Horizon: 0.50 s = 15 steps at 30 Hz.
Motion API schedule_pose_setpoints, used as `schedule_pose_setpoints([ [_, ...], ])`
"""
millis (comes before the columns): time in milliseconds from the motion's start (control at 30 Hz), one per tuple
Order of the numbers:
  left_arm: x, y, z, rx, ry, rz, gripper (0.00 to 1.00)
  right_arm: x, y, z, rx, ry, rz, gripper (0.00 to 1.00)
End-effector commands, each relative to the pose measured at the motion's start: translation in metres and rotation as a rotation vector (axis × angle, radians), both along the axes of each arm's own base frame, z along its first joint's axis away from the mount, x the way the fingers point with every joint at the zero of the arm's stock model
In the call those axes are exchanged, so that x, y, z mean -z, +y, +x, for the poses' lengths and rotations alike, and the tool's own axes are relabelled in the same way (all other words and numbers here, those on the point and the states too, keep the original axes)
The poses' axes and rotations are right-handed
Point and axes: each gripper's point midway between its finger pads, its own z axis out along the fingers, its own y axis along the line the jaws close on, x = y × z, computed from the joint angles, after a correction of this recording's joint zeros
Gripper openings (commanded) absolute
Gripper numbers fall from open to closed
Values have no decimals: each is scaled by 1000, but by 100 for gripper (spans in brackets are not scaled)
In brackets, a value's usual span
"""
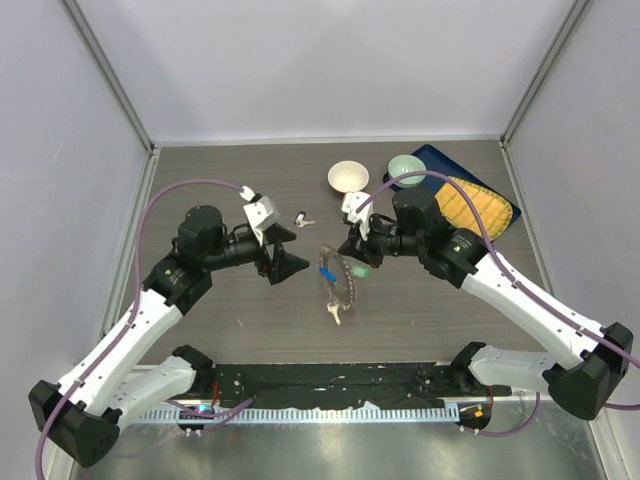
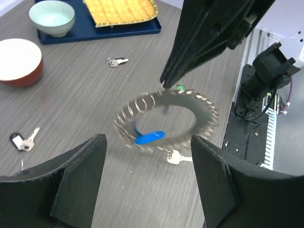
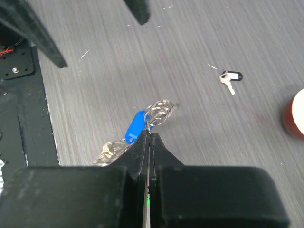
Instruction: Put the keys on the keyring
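Hands come first: on the left, our left hand (image 1: 288, 250) is spread wide with nothing in it. It points at the keyring, so we think it is ready to help. Just past it, a small key with a black head (image 1: 303, 218) lies alone on the bench (image 1: 220, 330), apart from both hands. It is one of the keys not yet on the ring. In the middle is the keyring (image 2: 204, 109), a big coiled ring, with a blue key (image 2: 149, 137) hanging on it. It sits tilted, one edge up, because our right hand (image 3: 149, 142) is pinched tight on that top edge near the green key (image 2: 179, 88). We guess it is held up so the ring is easy to reach. Another loose key (image 2: 117, 61) lies nearer the blue tray (image 2: 95, 33). Far over, the cream bowl (image 1: 348, 177) and the green bowl (image 1: 405, 168) sit out of the way.
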Motion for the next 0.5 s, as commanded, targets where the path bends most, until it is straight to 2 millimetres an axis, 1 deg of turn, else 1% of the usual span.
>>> schedule_pose_setpoints([
  [0, -23, -21, -8, 123, -75, -74, 73, -4, 11, -14, -93, -58, 56, 1],
  [67, -18, -27, -6, 105, -52, -87, 70, -3, 14, -16, -94, -58, 85, 1],
  [100, -9, -33, -13, 122, -40, -80, 69, 8, 14, -19, -99, -37, 80, 1],
  [133, -5, -36, -16, 119, -45, -78, 69, 7, 19, -24, -133, -45, 104, 1],
  [167, -4, -39, -14, 96, -70, -75, 69, 9, 20, -28, -145, -45, 118, 1],
  [200, 6, -42, -16, 92, -71, -68, 69, 22, 19, -33, -158, -28, 113, 1],
  [233, 4, -48, -23, 108, -97, -85, 68, 20, 22, -32, -167, -50, 138, 1],
  [267, 7, -47, -19, 63, -104, -88, 68, 20, 23, -39, -196, -61, 154, 1],
  [300, 25, -47, -22, 59, -86, -79, 67, 32, 21, -43, -212, -54, 145, 1],
  [333, 26, -46, -26, 59, -98, -98, 67, 32, 22, -46, -231, -69, 154, 1],
  [367, 19, -47, -25, 57, -138, -147, 67, 34, 23, -51, -250, -72, 156, 1],
  [400, 39, -46, -30, 63, -118, -143, 67, 35, 22, -55, -258, -79, 157, 1],
  [433, 33, -46, -31, 76, -156, -178, 67, 35, 23, -57, -271, -90, 163, 1],
  [467, 36, -46, -34, 89, -173, -179, 67, 34, 25, -61, -287, -94, 166, 1],
])
